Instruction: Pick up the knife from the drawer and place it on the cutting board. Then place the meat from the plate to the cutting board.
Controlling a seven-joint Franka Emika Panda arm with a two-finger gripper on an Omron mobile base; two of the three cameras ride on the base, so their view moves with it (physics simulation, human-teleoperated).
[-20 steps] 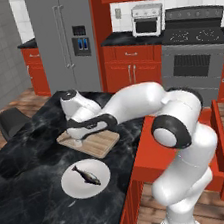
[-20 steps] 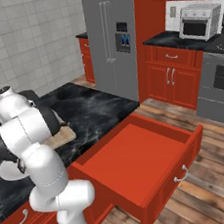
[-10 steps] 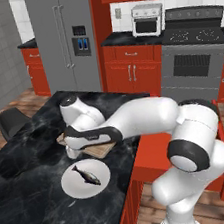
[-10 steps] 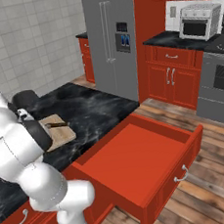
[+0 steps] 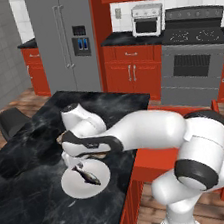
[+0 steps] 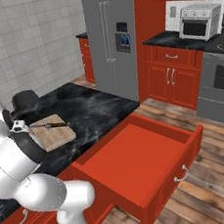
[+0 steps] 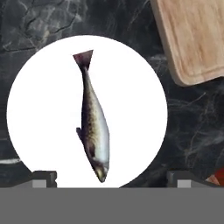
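Plate [image 7: 48,109] is seen at left in the hand view, flat on the black marble counter [image 7: 192,131], with the meat [image 7: 92,131] lying on it, tail at the top and head toward the gripper [image 7: 111,178]. Gripper is held above the plate with jaws spread wide, nothing gripped; fingertips [image 7: 43,178] are seen on either side of the fish's head. Cutting board [image 7: 197,39] is seen at upper right, just beside the plate, not touching. In the right base view the knife [image 6: 50,125] is laid on the cutting board [image 6: 55,135], and further right the drawer [image 6: 139,165] is pulled open.
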